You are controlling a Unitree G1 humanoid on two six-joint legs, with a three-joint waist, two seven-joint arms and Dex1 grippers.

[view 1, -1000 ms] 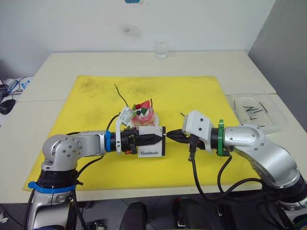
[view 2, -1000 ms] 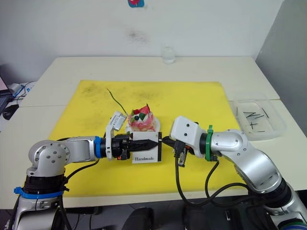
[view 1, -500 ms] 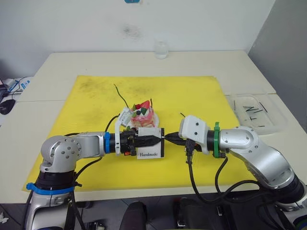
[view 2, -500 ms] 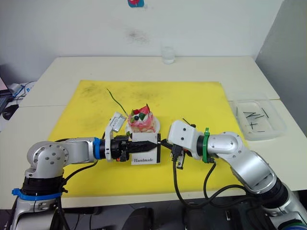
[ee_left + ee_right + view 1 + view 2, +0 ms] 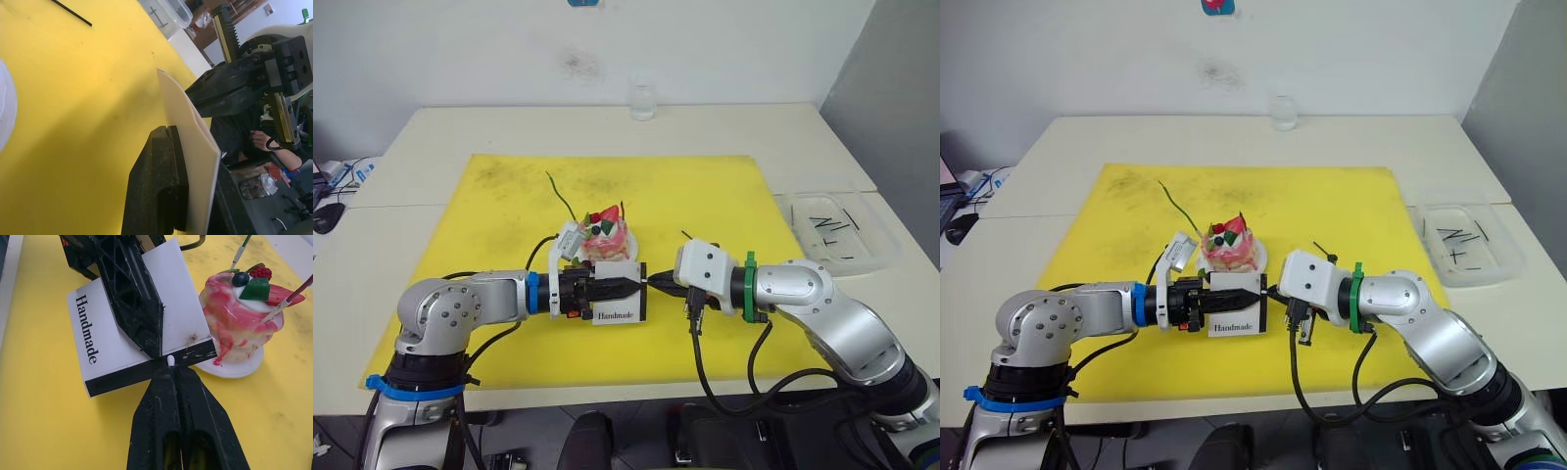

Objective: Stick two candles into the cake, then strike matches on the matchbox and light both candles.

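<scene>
Left fingers (image 5: 1252, 292) clamp matchbox (image 5: 1236, 305); right fingers (image 5: 1274, 291) touch its edge

- We take this for a lab or test room, not a home: white painted wall (image 5: 460, 49), scuffed with a dark smudge, and little decoration.
- We see plain cream-white tables (image 5: 734, 127) pushed together, their seams visible, as in an office or workroom.
- A flat yellow rectangular mat (image 5: 705, 196) marks out a work area on the tabletop.
- A clear plastic tray (image 5: 876, 257) at the side holds short dark sticks, laid out like supplies.
- A small clear glass jar (image 5: 642, 101) stands alone at the table's far edge.
- At the left edge we make out cables and a dark computer mouse (image 5: 325, 217), desk equipment.
</scene>
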